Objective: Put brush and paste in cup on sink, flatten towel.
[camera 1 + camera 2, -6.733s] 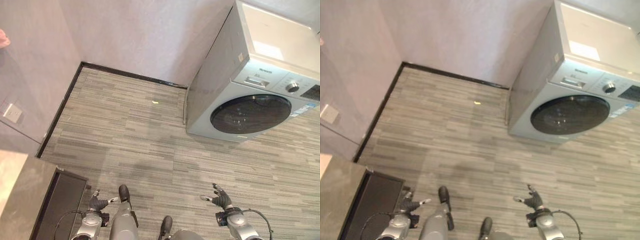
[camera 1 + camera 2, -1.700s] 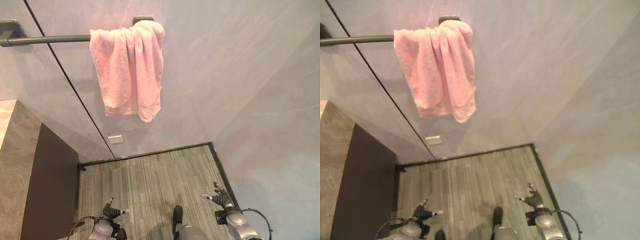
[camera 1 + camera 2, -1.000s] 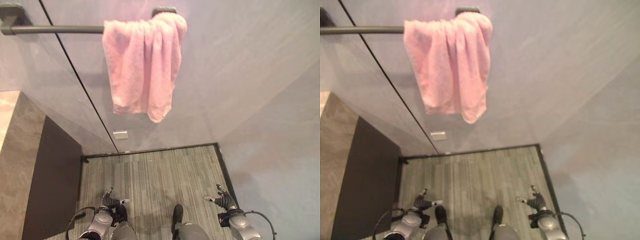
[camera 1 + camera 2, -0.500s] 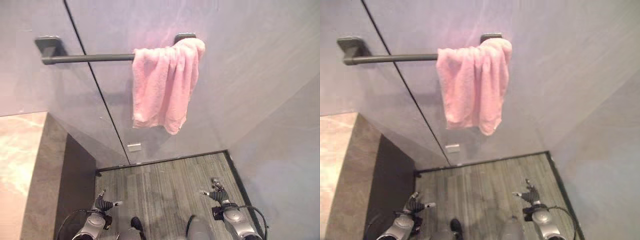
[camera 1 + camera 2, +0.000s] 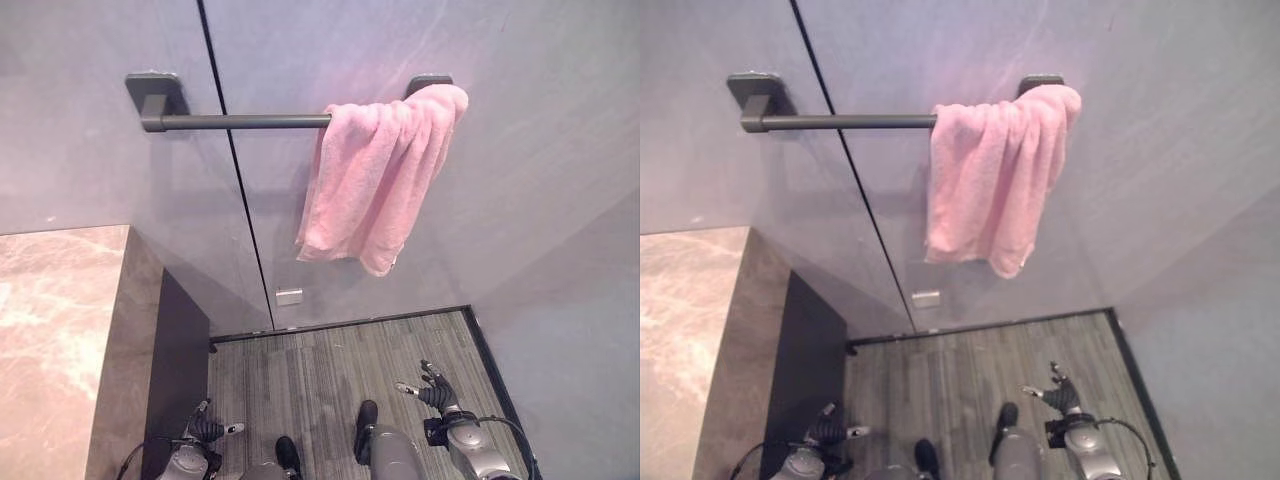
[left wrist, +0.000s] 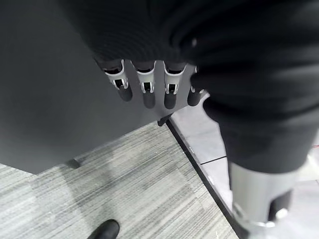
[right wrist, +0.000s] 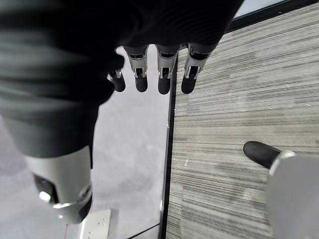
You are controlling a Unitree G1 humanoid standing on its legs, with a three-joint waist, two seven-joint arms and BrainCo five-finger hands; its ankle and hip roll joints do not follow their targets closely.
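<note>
Both hands hang empty. Left eye view: the left hand (image 5: 205, 432) at 7 o'clock and the right hand (image 5: 432, 392) at 5 o'clock have relaxed fingers; the pink towel (image 5: 375, 180) sits bunched at the bar's (image 5: 240, 122) 3 o'clock end, well apart from both. Left wrist view: straight fingers (image 6: 144, 92) beside a dark cabinet (image 6: 50, 99). Right wrist view: straight fingers (image 7: 164, 74) over the floor. Tugging one edge could likely slide the towel off the bar.

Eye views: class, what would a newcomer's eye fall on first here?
First, the bunched pink terry towel, draped over the right end of the dark metal wall rail. Next, the beige marble counter top at the left. Low down, the left robot hand and right robot hand hang open above the grey striped floor.
</note>
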